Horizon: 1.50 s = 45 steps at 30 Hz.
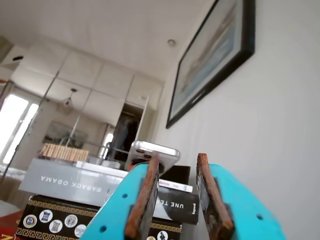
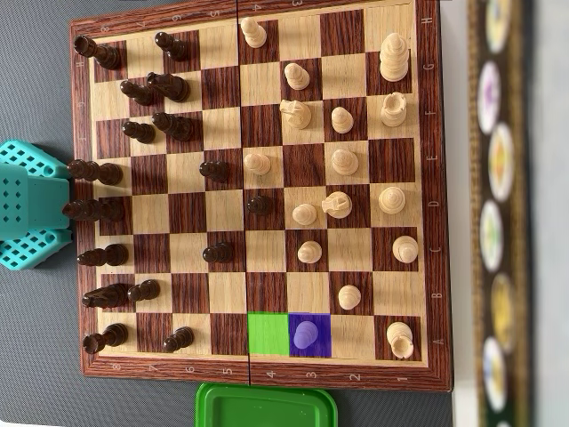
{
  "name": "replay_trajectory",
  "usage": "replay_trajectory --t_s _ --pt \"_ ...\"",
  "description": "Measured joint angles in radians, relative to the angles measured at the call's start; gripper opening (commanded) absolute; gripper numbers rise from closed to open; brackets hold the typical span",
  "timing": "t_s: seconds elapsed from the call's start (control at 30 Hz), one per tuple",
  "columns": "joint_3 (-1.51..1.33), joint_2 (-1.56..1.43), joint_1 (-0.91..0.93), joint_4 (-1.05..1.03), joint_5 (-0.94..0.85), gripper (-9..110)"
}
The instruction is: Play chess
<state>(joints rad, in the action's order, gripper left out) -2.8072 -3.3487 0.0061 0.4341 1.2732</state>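
- Wrist view, foreground: the turquoise claw (image 1: 179, 200) points out into the room, its two rust-brown pads (image 1: 142, 200) spread with a clear gap between them and nothing held.
- Just beyond the claw, a stack of books (image 1: 65, 182) stands on its own; one grey spine reads "BARACK OBAMA" upside down, and a phone in a clear case (image 1: 152, 152) rests on top.
- Farther back, a black-framed picture (image 1: 212, 60) hangs on the white wall at the right of that view, with white cupboards and a bright window at the far left.
- Overhead view: the arm's turquoise base (image 2: 31, 205) sits on the grey bench (image 2: 36, 53), touching the left edge of the wooden chessboard (image 2: 258, 191).
- Dark pieces (image 2: 169, 86) crowd the board's left columns; three dark pawns stand advanced toward the middle.
- Light pieces (image 2: 342, 160) are spread over the right half.
- On the bottom row, a green-tinted square (image 2: 268, 334) lies just beside a purple-tinted square holding a purple-tinted pawn (image 2: 305, 334).
- A green lid (image 2: 265, 406) lies against the board's bottom edge.
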Motion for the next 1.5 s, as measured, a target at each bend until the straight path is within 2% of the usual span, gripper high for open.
replay_trajectory --t_s 0.37,0.5,0.67,0.9,1.07,1.37,1.5 --pt "0.261 0.002 0.0 -0.828 0.0 13" --pt "0.321 0.002 0.0 -1.037 0.012 13" --pt "0.333 0.002 0.0 -1.25 0.143 13" --pt "0.276 0.002 0.0 -1.39 0.276 20" --pt "0.187 0.002 0.014 -1.483 0.365 21" --pt "0.155 0.025 0.1 -1.646 0.376 21" --pt "0.245 0.184 0.106 -1.74 0.318 21"
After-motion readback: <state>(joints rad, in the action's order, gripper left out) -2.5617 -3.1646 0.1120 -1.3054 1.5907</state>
